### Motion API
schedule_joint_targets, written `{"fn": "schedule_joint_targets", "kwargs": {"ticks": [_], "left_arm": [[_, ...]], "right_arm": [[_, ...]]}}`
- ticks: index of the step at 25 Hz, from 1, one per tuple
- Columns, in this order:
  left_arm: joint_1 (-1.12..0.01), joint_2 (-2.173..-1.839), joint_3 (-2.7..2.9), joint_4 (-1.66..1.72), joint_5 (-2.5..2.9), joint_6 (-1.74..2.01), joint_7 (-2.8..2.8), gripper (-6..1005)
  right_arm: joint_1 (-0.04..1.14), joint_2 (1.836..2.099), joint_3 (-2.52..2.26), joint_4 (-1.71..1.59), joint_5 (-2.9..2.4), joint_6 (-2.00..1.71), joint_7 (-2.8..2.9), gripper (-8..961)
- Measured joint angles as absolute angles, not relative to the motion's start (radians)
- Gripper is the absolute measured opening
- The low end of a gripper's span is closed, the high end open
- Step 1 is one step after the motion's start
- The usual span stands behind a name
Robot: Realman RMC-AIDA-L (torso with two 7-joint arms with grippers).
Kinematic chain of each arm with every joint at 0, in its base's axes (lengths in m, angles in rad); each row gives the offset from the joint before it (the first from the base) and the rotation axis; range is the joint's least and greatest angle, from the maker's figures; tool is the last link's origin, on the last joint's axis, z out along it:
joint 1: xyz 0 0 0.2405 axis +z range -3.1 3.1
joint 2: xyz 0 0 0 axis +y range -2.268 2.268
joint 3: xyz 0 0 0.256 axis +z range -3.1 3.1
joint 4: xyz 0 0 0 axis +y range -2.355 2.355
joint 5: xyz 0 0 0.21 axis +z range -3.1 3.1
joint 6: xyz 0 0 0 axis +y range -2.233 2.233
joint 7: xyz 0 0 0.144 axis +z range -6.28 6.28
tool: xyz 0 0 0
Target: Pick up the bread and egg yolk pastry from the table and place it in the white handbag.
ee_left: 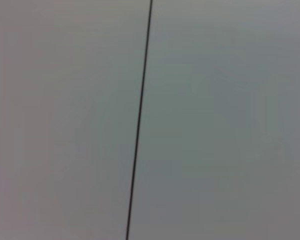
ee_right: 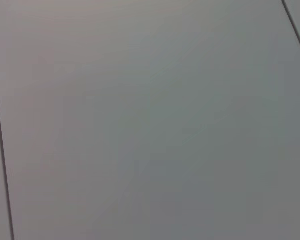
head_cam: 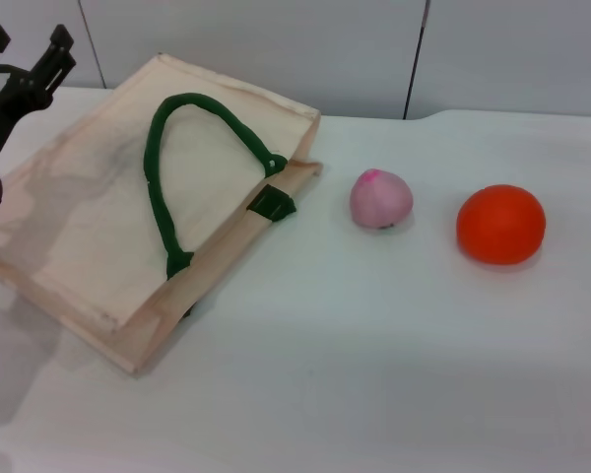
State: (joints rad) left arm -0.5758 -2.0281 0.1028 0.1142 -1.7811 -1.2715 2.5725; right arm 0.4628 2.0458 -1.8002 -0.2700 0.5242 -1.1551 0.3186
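Note:
The white handbag lies flat on the left of the table, its dark green handles resting on top. The striped bread and the pale egg yolk pastry are not in view in any frame. My left gripper is raised at the far left corner, beyond the bag's back edge, with its fingers apart and nothing between them. My right gripper is out of view. Both wrist views show only a grey panelled wall.
A pink round bun sits on the white table just right of the bag. A smooth orange ball lies farther right. A grey panelled wall stands behind the table.

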Motion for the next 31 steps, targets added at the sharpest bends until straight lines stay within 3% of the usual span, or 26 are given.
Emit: {"fn": "schedule_joint_targets", "kwargs": {"ticks": [31], "left_arm": [[-0.574, -2.028, 0.101, 0.114, -1.836, -1.256, 2.546, 860]], "right_arm": [[0.521, 2.039, -1.927, -0.255, 0.525, -1.148, 0.357, 905]]}}
